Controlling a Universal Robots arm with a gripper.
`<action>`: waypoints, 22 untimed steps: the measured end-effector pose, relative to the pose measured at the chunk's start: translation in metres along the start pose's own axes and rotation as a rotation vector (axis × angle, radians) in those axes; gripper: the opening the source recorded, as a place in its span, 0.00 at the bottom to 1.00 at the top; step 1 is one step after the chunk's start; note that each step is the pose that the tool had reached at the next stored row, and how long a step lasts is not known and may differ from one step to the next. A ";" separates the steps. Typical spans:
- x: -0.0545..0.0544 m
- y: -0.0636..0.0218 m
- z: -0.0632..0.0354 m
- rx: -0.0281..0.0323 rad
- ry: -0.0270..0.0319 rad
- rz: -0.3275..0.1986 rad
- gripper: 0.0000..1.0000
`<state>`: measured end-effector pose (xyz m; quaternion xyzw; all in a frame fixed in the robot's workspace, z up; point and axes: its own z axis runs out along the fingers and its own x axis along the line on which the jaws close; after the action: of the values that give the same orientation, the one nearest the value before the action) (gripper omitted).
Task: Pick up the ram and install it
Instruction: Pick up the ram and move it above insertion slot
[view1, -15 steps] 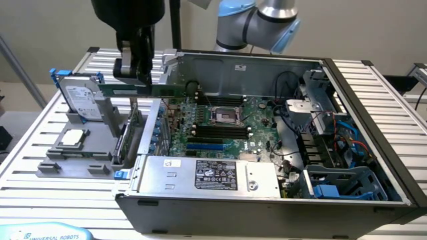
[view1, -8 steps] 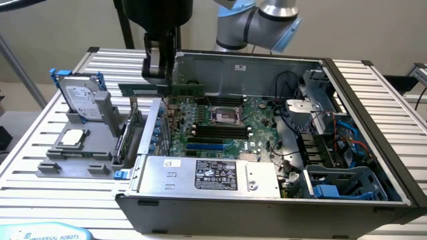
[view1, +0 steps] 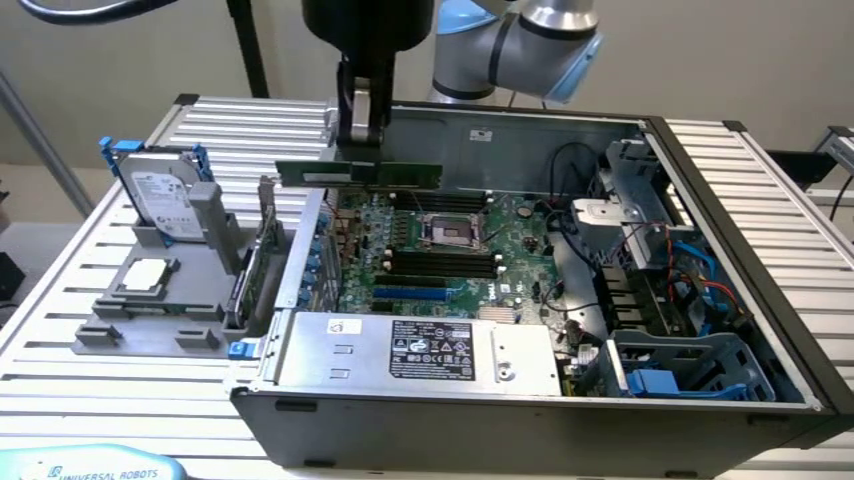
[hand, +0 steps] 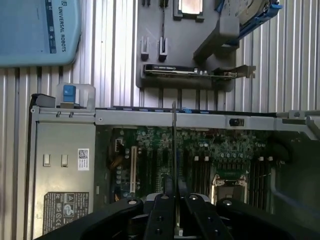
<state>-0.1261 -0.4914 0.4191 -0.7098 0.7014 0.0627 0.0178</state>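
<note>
Green and thin, the ram is gripped at its upper edge by the gripper, closed narrowly upon it. The long contact edge is turned down, apparently to meet the memory slots. It is held in the air over the open computer case, toward the counter's far edge.

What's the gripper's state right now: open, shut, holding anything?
Gripper: shut on the ram, held up over the motherboard of the open computer case.
</note>
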 end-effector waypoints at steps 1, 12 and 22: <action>-0.002 -0.0023 0.0009 -0.0002 0.0000 0.000 0.14; -0.037 -0.0268 0.0182 -0.0004 0.0015 0.000 0.14; -0.054 -0.0633 0.0320 -0.0007 0.0143 0.001 0.14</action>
<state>-0.0654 -0.4331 0.3896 -0.7099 0.7019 0.0579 0.0125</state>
